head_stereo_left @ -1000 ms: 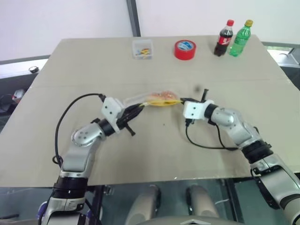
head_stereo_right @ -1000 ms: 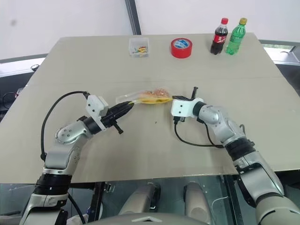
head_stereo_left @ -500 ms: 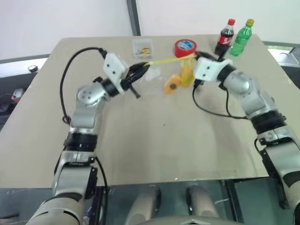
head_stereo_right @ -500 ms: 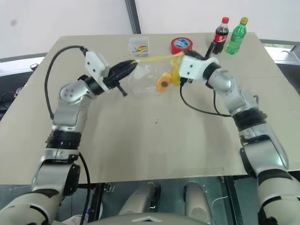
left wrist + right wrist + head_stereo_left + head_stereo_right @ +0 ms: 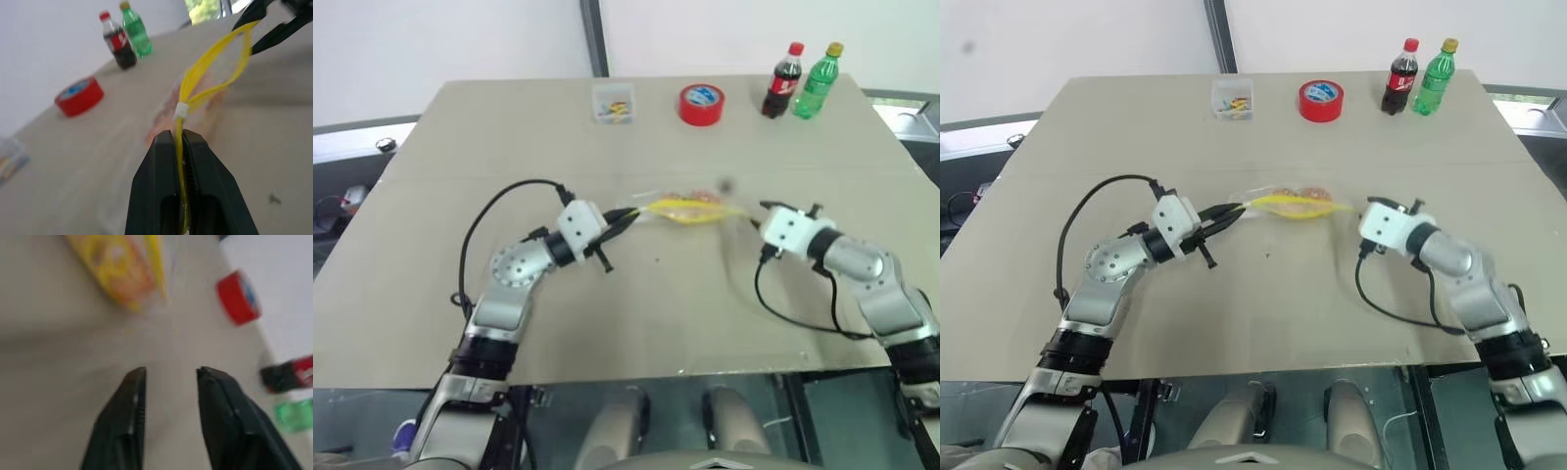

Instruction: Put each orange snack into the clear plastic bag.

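- The left claw [image 5: 180,147] is clamped on the yellow strip of the clear plastic bag [image 5: 1293,204], which lies mid-desk [image 5: 1263,323] between the two arms.
- The orange snacks [image 5: 1298,194] show blurred inside the bag.
- The right claw [image 5: 168,382] has its fingers parted and holds nothing, just beside the bag's far end.
- A red tape roll [image 5: 1320,100], two bottles [image 5: 1415,64] and a small clear box [image 5: 1234,98] stand along the far edge.
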Tool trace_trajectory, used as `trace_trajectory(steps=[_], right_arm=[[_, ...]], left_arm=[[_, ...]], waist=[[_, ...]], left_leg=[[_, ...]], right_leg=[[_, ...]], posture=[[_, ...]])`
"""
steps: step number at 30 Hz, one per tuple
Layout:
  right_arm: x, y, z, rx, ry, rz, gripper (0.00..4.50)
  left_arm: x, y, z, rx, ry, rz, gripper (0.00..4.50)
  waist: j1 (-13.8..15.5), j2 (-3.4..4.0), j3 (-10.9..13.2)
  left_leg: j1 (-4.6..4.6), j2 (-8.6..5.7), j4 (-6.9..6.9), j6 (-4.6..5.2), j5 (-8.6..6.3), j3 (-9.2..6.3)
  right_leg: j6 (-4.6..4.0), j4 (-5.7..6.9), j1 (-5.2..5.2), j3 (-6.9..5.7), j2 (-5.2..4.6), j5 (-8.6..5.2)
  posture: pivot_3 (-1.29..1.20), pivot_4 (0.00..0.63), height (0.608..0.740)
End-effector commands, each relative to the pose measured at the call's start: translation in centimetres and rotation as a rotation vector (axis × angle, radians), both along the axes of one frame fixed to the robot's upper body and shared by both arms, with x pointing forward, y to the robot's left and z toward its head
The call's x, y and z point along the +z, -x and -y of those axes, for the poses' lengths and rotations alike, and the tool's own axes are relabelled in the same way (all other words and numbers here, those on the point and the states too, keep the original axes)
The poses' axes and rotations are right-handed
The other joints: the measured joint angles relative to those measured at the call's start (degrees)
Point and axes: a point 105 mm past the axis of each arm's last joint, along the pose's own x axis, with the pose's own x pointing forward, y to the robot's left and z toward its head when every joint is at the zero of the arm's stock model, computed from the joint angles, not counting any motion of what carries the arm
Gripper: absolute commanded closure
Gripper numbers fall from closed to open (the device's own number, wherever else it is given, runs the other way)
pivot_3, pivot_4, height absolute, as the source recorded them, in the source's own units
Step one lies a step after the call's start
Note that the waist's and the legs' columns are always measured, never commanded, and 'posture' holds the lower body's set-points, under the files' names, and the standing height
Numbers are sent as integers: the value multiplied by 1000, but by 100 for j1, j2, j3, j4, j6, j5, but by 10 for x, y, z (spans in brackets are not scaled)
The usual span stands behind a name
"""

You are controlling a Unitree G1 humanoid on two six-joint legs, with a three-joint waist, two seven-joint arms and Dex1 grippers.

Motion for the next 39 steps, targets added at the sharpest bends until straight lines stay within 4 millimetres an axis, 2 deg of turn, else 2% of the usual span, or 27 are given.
trace_trajectory(steps=[1, 3, 7, 11, 25, 27, 29, 39], right_arm=[[47, 22, -42, 188, -44, 93, 2933], [54, 25, -55, 222, -35, 109, 2933], [62, 31, -106, 371, -39, 126, 2933], [60, 29, -129, 426, -48, 102, 2933], [54, 21, -146, 484, 18, 115, 2933], [54, 21, -148, 491, 23, 126, 3313], [54, 21, -150, 500, 34, 143, 3978], [51, 21, -152, 509, 69, 168, 3978]], left_arm=[[18, 2, 9, -21, -28, 101, 4500], [17, 2, 9, -20, -34, 105, 4500], [16, 3, 13, -46, -91, 148, 4500], [14, 6, 14, -69, -127, 193, 4500], [10, 13, 5, -66, -109, 258, 4500], [9, 13, 4, -64, -103, 252, 4500], [9, 12, 3, -59, -99, 249, 4500], [10, 13, 2, -51, -81, 250, 4500]], waist=[[-38, 1, -1], [-51, 0, -1], [-43, -2, -2], [18, -2, -2], [79, -2, -2], [80, -2, -2], [78, -2, -2], [75, -2, -3]], left_leg=[[3, 0, 0, 0, 0, 2], [6, 2, 2, -2, 1, 3], [4, 1, 4, -10, 5, -1], [-4, -2, 6, -11, 6, -5], [-7, -4, 5, -12, 6, -10], [-7, -4, 5, -11, 6, -10], [-7, -4, 5, -12, 6, -10], [-7, -4, 5, -12, 6, -10]], right_leg=[[0, 5, 0, 2, 0, 0], [0, 8, 1, 2, 1, 0], [0, 7, 1, -4, 0, 0], [0, 2, -2, -7, -4, 0], [0, -7, -3, -14, -3, 0], [0, -7, -3, -14, -3, 0], [0, -7, -3, -14, -3, 0], [0, -7, -3, -14, -2, 0]], posture=[[0, 150, 740], [0, 150, 740], [0, 150, 740], [0, 150, 740], [0, 150, 740], [0, 150, 740], [0, 150, 740], [0, 150, 740]])
